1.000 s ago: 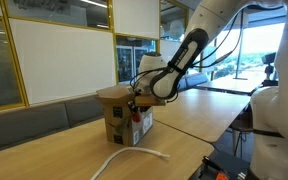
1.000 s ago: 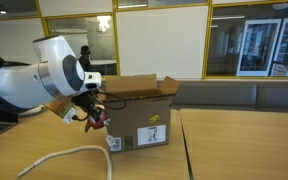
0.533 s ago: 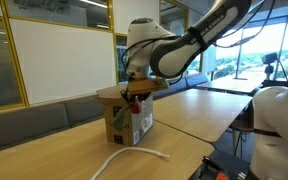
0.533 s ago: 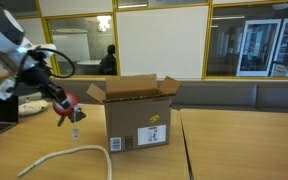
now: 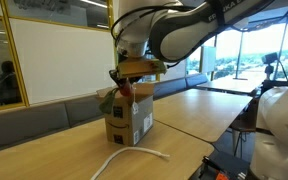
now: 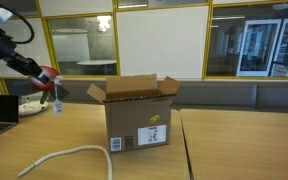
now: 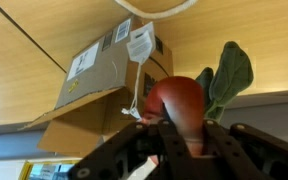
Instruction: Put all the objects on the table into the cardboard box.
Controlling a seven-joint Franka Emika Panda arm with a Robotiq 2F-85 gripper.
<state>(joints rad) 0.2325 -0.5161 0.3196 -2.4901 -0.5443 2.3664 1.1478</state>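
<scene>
in an exterior view you are holding the tool (image 5: pixel 131 88) high, its fingers pinching a red fruit toy (image 5: pixel 134 93). the cardboard box (image 5: pixel 132 120) is sitting below the tool with its flaps open. from this angle the toy seems to be hanging just over the box rim, but depth is hard to judge here. a white cord (image 5: pixel 130 157) is lying on the tabletop (image 5: pixel 184 125), lower down and nearer the camera than the tool, and it is waiting to be packed too.

in an exterior view from another angle, the tool (image 6: pixel 44 76) is hanging well off to one side of the cardboard box (image 6: pixel 139 115), not above it. the red fruit toy (image 6: pixel 50 80) is clamped between the fingers and a paper tag (image 6: pixel 57 103) is dangling beneath it. the height is probably giving you room to carry the toy over the raised flaps. the white cord (image 6: pixel 64 157) is curling on the tabletop (image 6: pixel 234 145) beneath the tool.

in the wrist view the tool (image 7: pixel 184 130) is gripping the red fruit toy (image 7: pixel 179 105) around its body, with green leaves (image 7: pixel 227 75) sticking out past the fingers (image 7: pixel 134 152). the cardboard box (image 7: pixel 104 75) is showing beyond the toy and off-centre, so you are likely needing to shift across before releasing.
</scene>
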